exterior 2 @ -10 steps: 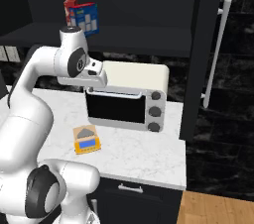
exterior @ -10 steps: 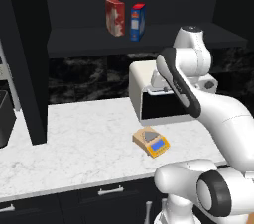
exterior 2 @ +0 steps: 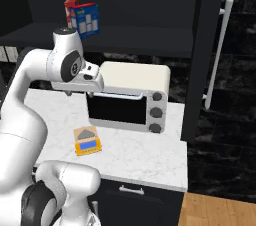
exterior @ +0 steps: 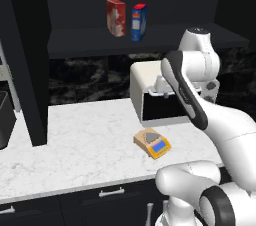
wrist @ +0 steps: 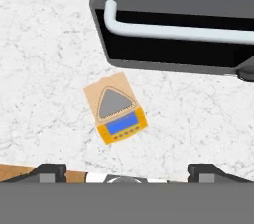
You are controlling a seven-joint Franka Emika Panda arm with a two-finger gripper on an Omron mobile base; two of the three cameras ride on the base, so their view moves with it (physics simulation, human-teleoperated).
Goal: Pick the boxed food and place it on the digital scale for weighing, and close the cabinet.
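Above the digital scale (wrist: 115, 108), fingers (wrist: 49, 172) spread wide, empty, arm barely shifted since before.

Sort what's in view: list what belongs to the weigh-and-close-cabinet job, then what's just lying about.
Belongs to the job:
- boxed food, on the cabinet shelf
- digital scale, bare on the counter
- cabinet, doors open
- gripper, open, above the scale

Just lying about:
- red-and-white mottled carton, beside the boxed food
- toaster oven
- drawers under the counter

arm (exterior: 187, 95) shifted slightly, nothing else moved
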